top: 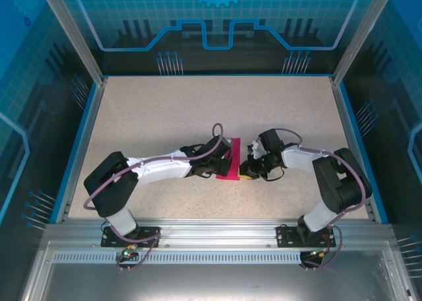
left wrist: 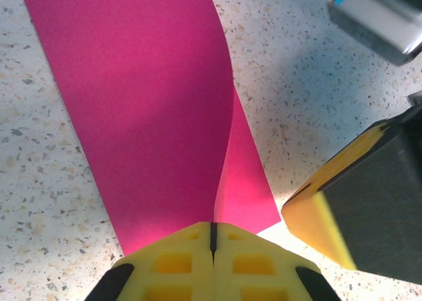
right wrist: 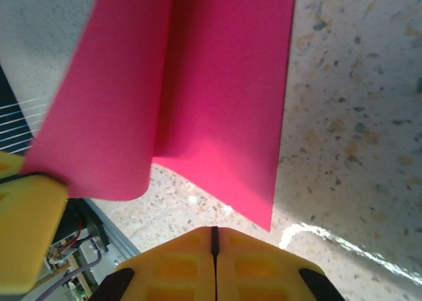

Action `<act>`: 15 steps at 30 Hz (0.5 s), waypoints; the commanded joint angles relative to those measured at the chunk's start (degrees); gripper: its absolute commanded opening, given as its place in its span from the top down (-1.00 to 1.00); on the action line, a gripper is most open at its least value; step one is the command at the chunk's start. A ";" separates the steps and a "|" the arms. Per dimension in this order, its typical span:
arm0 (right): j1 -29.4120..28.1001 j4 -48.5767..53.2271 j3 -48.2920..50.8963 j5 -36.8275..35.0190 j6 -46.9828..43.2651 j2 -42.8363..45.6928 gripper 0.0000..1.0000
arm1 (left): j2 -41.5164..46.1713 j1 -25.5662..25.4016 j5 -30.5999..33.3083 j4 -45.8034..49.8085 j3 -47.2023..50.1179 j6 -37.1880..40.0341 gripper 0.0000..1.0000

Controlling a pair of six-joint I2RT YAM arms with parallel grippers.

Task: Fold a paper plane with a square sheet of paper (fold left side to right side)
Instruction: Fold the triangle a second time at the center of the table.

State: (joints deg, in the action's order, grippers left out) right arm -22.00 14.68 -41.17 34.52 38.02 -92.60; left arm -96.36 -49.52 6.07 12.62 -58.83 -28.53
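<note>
The square sheet of paper (top: 231, 154) is magenta-pink and lies mid-table, its left part curled up and over toward the right. In the left wrist view the raised layer of the paper (left wrist: 145, 103) runs into the slit of my left gripper (left wrist: 213, 238), which is shut on its near edge. My left gripper (top: 223, 167) sits over the sheet's left side. My right gripper (top: 248, 172) is just right of the sheet, low over the table. Its jaws (right wrist: 213, 238) are shut with nothing between them, and the paper (right wrist: 217, 96) ends at a corner just ahead of them.
The speckled beige table (top: 165, 109) has a raised blue rim on the left, right and far sides. An aluminium rail (top: 211, 232) carrying both arm bases runs along the near edge. The two grippers stand close together; a right finger (left wrist: 316, 218) is beside the paper's corner.
</note>
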 commanded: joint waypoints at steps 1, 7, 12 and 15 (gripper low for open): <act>-2.04 -0.39 -2.51 -3.08 0.24 -2.14 0.88 | 1.92 0.82 -1.49 1.19 0.12 0.75 1.00; -3.99 4.27 -5.03 -7.59 -1.84 -4.99 0.87 | 1.70 1.31 -1.23 3.85 -0.65 2.91 1.00; -4.27 6.88 -5.59 -8.95 -3.20 -5.74 0.85 | 1.14 1.78 -1.30 6.29 -1.35 5.77 1.00; -4.48 7.29 -5.69 -8.95 -3.55 -6.02 0.85 | 0.58 2.37 -1.24 6.93 -1.81 6.94 1.00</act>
State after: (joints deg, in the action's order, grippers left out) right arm -25.52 18.65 -45.91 27.09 35.90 -97.21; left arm -96.14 -48.03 5.58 16.69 -58.85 -24.38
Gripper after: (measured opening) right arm 0.075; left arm 0.065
